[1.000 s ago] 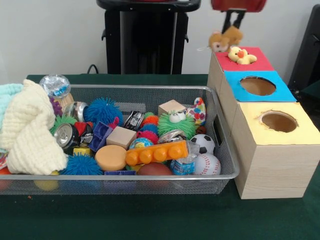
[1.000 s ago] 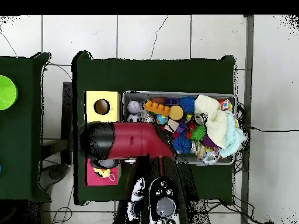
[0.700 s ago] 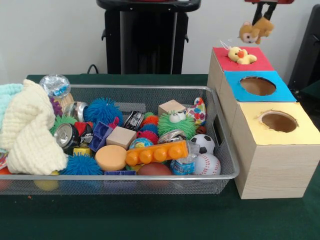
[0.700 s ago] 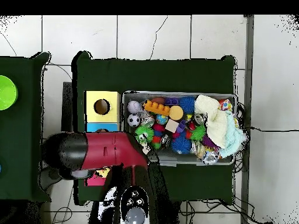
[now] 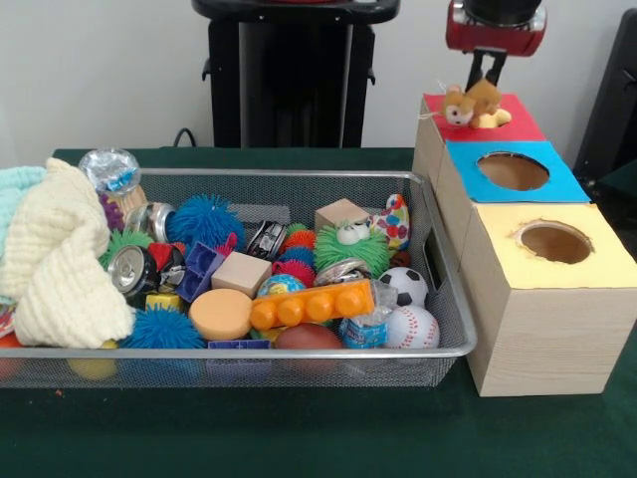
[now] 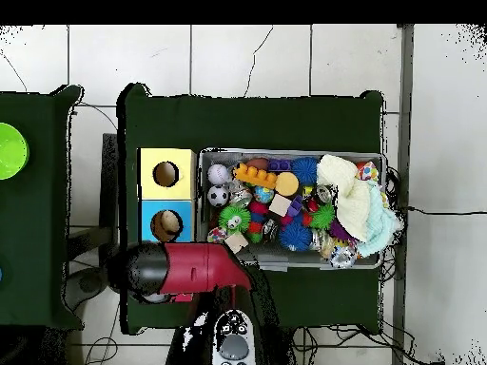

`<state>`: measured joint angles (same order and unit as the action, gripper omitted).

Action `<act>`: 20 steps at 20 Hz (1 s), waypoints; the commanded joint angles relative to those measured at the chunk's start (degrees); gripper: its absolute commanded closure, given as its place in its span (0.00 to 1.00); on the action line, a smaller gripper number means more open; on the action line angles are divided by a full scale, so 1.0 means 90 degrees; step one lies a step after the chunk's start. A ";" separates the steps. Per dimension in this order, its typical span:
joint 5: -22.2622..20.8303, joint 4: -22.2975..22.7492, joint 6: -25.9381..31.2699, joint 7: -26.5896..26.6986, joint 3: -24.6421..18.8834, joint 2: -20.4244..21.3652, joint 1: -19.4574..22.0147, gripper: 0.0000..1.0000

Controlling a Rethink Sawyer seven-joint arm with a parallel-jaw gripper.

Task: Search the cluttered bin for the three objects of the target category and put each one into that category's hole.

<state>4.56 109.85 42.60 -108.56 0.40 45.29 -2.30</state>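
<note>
and down it comes, the red and black gripper [image 5: 485,76] clenched on the small tan plush animal [image 5: 473,104], lowered from high right onto the red-topped wooden box [image 5: 518,124], so the drop looks close.

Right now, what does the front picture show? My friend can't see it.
The end effector holds a small brown plush toy over the red box. Blue and yellow boxes follow, beside a mesh bin crammed with toys.
</note>
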 commanded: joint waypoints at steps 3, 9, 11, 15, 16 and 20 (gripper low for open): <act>0.0716 0.0583 -0.0587 -0.1411 -0.0249 -0.1360 0.0342 1.00; 0.1090 0.0363 -0.0283 -0.1420 -0.0254 -0.1526 0.0218 1.00; 0.1142 0.0234 -0.0090 -0.1433 -0.0196 -0.1518 0.0141 1.00; 0.1111 0.0047 0.0137 -0.1502 -0.0024 -0.1473 0.0001 1.00; 0.1112 0.0017 0.0103 -0.1521 0.0005 -0.1487 -0.0028 1.00; 0.1287 0.0089 -0.0455 -0.1247 -0.0194 -0.1671 0.0192 1.00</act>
<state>13.60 110.85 41.76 -108.56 1.19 38.33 -1.71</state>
